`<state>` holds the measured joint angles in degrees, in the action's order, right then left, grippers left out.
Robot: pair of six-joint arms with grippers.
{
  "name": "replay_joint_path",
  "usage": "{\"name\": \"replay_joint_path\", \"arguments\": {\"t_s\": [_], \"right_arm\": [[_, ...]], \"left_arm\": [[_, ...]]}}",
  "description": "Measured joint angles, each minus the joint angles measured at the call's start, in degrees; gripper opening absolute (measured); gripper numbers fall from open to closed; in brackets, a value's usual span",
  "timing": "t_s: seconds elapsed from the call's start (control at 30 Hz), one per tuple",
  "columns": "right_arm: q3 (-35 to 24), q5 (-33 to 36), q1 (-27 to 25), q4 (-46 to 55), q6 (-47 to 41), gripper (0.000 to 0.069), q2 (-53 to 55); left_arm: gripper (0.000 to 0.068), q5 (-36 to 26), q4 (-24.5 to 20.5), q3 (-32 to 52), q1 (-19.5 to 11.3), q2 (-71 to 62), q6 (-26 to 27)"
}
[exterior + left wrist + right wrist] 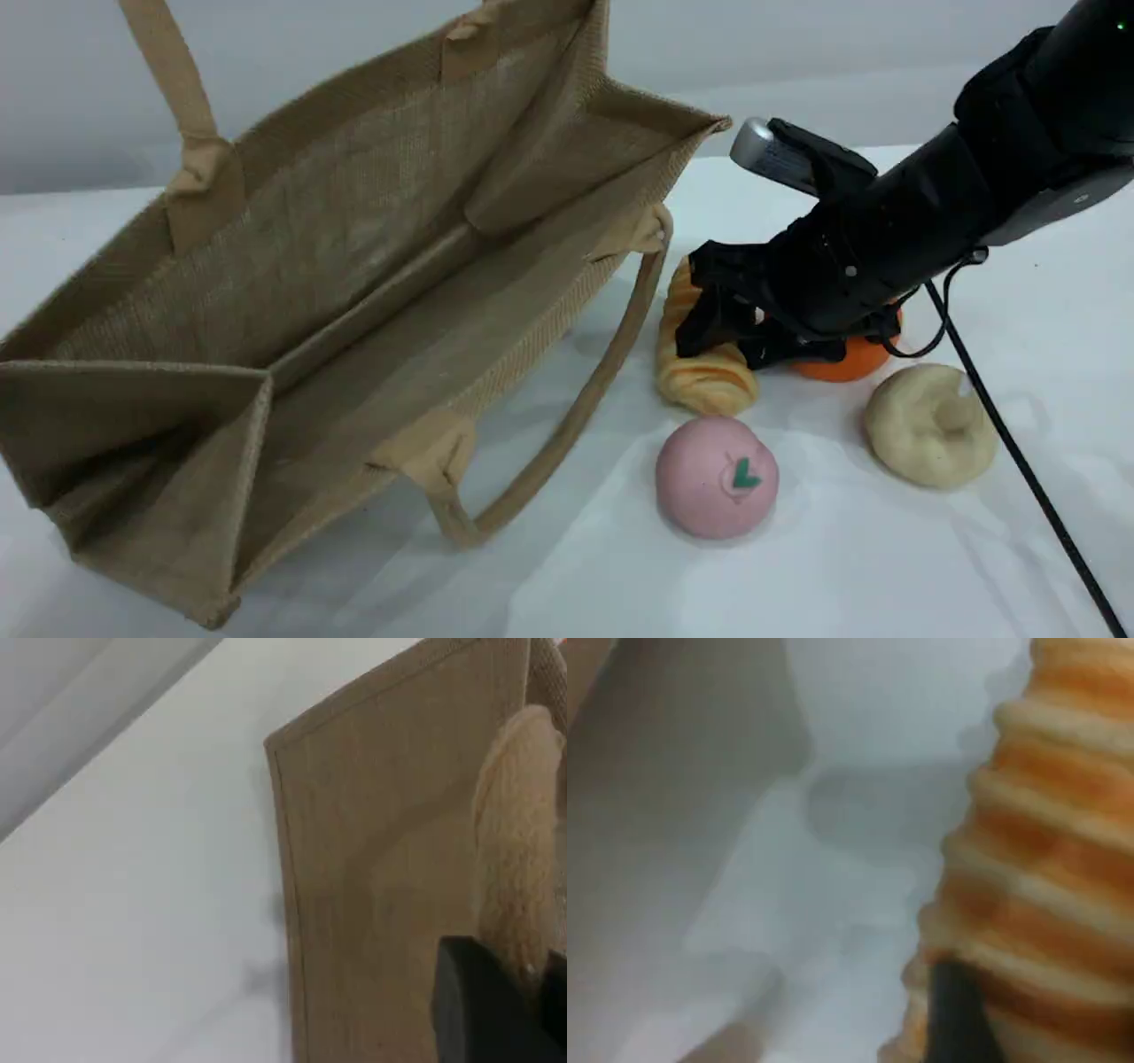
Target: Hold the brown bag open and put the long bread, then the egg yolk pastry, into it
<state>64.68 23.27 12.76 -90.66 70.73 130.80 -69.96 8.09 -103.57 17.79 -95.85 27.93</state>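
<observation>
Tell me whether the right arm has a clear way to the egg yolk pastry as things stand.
Probably yes. The egg yolk pastry lies in the open beside the right gripper, nothing on it, though those jaws are now down at the long bread.

The brown bag is coarse, matt woven jute with smoother beige webbing handles. The long bread looks ridged and soft, the egg yolk pastry matt and lumpy. The counter is smooth white.
</observation>
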Motion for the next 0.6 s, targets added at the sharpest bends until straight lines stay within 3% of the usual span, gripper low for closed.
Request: {"name": "replay_joint_path", "arguments": {"t_s": [0.13, 0.2, 0.6], "right_arm": [[-0.04, -1.48, 0.00, 0.24, -0.11, 0.0130, 0.06], [-0.04, -1.50, 0.00, 0.24, -0.11, 0.0079, 0.06], [-0.27, -4.97, -0.20, 1.70, 0.26, 0.0060, -10.64]], "left_arm": [[0.0089, 0.00, 0.00, 0.00, 0.00, 0.00, 0.00], [0.0089, 0.00, 0.00, 0.00, 0.00, 0.00, 0.00], [0.0089, 0.00, 0.05, 0.00, 0.00, 0.00, 0.09]]}}
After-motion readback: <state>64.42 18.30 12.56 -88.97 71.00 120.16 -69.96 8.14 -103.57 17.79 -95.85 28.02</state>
